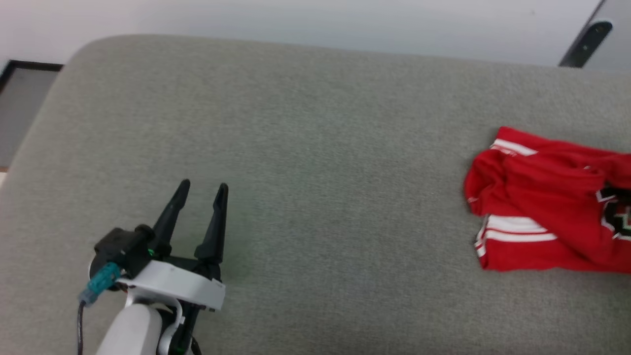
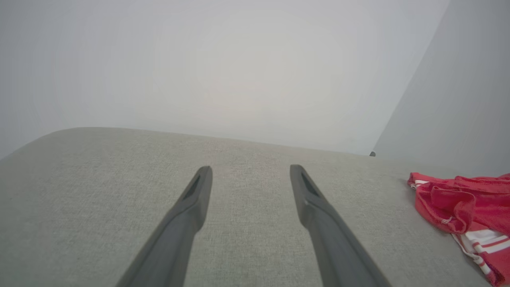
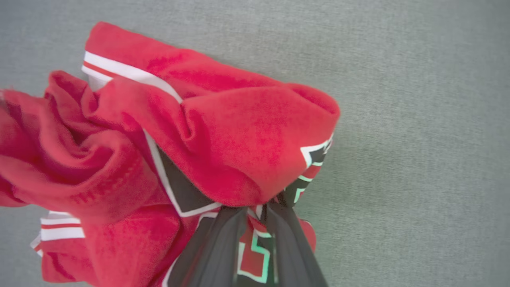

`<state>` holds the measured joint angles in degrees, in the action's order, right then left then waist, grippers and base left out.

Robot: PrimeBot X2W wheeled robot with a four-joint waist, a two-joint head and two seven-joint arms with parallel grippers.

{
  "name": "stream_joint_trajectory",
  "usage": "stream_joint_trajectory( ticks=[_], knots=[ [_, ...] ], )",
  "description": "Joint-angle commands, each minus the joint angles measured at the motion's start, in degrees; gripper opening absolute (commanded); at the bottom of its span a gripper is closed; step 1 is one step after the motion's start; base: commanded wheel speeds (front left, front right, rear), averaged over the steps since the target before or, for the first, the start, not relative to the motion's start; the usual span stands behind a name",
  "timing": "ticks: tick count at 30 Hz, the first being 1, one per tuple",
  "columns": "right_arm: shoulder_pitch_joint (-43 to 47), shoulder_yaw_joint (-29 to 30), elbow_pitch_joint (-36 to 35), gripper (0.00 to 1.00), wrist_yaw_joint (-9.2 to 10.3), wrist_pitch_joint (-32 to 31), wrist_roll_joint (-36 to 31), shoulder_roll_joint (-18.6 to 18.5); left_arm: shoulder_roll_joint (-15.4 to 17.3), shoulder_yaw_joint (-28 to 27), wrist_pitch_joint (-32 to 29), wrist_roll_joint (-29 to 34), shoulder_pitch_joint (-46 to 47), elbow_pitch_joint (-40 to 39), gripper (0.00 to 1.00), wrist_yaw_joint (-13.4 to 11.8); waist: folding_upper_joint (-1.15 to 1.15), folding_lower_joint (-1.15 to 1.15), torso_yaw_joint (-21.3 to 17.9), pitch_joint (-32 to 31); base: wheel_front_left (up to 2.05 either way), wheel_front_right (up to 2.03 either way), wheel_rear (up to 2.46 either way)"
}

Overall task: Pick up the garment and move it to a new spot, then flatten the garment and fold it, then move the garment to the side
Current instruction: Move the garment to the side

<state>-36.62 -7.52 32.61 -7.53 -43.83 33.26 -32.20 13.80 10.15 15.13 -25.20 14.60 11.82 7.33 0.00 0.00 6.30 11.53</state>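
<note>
Your right tool (image 3: 257,209) was clamped on the crumpled garment (image 3: 223,139); your left tool (image 1: 203,186) stood apart, well clear of it

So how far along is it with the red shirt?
Nothing looks finished: the garment lies crumpled on the grey cushion. In hand: the right gripper has its jaws pinched on the fabric. The left gripper hovers open, apart. Moving, flattening, folding and setting aside remain.

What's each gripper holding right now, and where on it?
The right gripper pinches the garment at a bunched fold by its printed emblem; the left gripper is open, holding nothing.
</note>
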Motion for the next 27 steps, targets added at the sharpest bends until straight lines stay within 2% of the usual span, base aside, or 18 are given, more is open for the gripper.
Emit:
stream_joint_trajectory(
  ticks=[1,14,27],
  knots=[
    [-1.02,0.15,0.14,0.00,0.09,0.50,0.40,-0.69,0.35,0.09,-0.05,0.09,0.83,-0.23,1.00,0.19,0.00,0.00,-2.40,2.34,0.00,0.00,0.00],
    [-5.64,0.87,3.07,0.00,0.09,4.64,-0.85,-6.77,2.60,1.08,-0.05,0.68,4.64,-1.11,1.00,0.19,0.00,0.00,-8.78,8.32,0.00,0.00,0.00],
    [-7.30,0.85,2.42,0.00,0.09,4.78,-2.77,-11.63,3.13,1.13,-0.05,0.66,5.72,-1.46,1.00,0.19,0.00,0.00,-11.07,10.28,0.00,0.00,0.00]
  ],
)
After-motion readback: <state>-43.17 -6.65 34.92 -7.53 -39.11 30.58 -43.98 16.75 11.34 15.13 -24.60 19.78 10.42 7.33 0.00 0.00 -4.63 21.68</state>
